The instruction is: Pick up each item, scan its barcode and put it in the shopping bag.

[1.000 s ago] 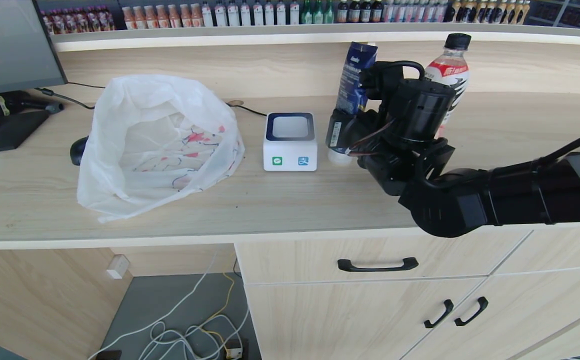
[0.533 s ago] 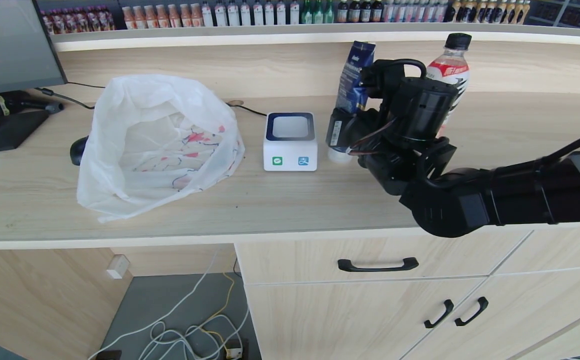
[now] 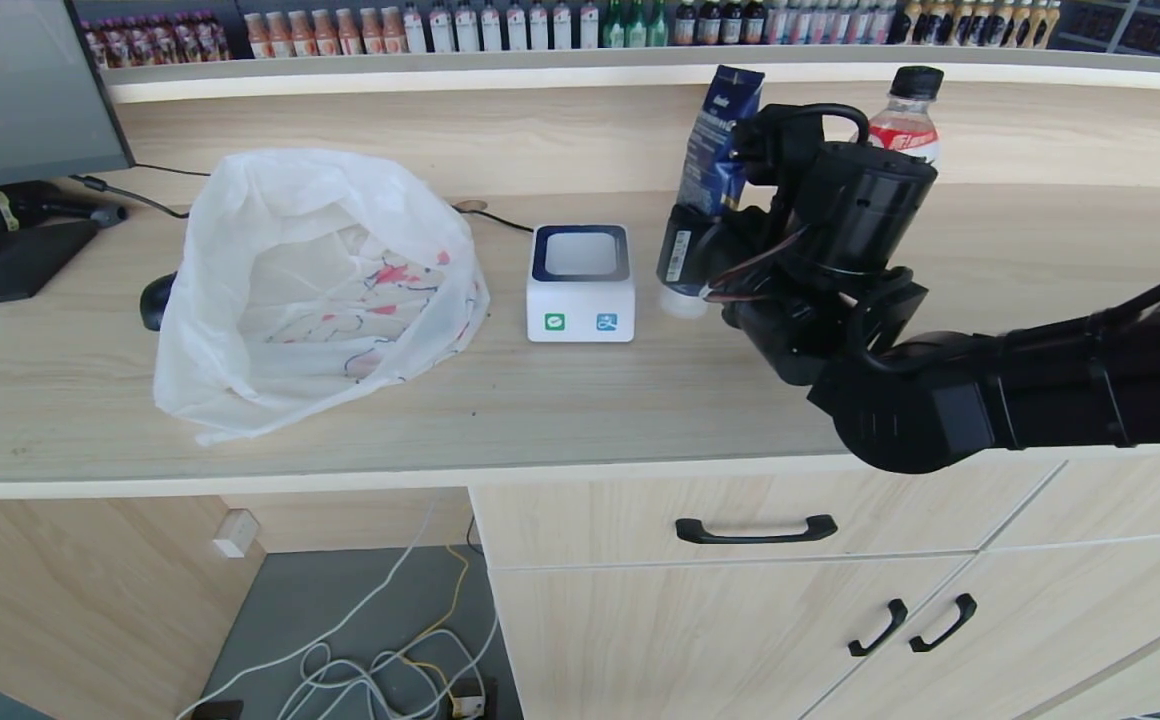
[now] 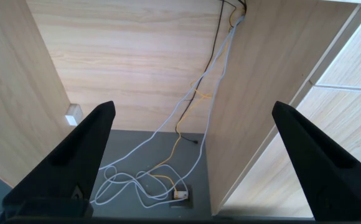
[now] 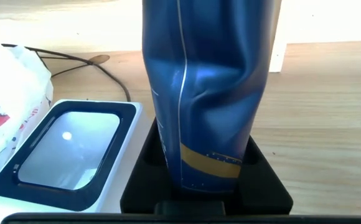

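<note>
Your right gripper [image 3: 705,245] clamps the dark blue squeeze tube [image 3: 720,150] upright, crimped end up, white cap down, just beside the white box scanner [image 3: 580,283]. Bare wooden counter [image 3: 540,400] lies in front. Your left gripper [image 4: 193,109] gapes wide.

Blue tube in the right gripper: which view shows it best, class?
The right wrist view: the blue tube is close and central, dented where the right gripper clamps it. The head view has its upper end and white cap, that gripper hiding the rest. The left wrist view faces loose cables.
</note>
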### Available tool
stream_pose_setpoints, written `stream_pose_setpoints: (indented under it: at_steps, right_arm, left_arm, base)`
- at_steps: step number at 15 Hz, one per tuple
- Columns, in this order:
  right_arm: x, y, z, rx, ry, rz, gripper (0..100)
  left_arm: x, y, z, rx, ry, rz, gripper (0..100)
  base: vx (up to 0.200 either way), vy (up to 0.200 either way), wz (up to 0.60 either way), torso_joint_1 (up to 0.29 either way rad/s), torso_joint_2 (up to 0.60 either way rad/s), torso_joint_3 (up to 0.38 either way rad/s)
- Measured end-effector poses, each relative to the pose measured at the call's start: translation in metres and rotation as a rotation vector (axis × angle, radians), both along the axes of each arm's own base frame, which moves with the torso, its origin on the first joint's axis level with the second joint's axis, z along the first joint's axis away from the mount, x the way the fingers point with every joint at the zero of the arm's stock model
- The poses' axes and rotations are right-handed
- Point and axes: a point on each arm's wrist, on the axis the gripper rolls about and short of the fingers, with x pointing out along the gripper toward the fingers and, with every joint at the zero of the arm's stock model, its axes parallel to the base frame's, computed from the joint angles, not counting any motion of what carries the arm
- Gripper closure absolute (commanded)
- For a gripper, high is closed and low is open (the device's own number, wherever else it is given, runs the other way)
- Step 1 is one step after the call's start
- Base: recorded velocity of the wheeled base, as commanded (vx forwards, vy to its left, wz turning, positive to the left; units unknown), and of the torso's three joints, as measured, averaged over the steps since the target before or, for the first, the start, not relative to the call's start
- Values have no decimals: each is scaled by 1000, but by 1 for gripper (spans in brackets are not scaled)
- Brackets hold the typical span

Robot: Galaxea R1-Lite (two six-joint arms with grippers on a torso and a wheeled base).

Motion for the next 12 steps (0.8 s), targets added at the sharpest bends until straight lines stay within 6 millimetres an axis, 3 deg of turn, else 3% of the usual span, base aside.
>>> stream_pose_setpoints:
  at_steps: [6,12]
  right_arm:
    - [-33,-16,16,5,-9,16,100]
    - [-89,-27,41,14,-50,78,100]
  left_arm:
    - [0,0,0,0,0,0,0]
    - [0,0,0,0,0,0,0]
  base:
    - [0,0,0,0,0,0]
    - [0,0,0,0,0,0]
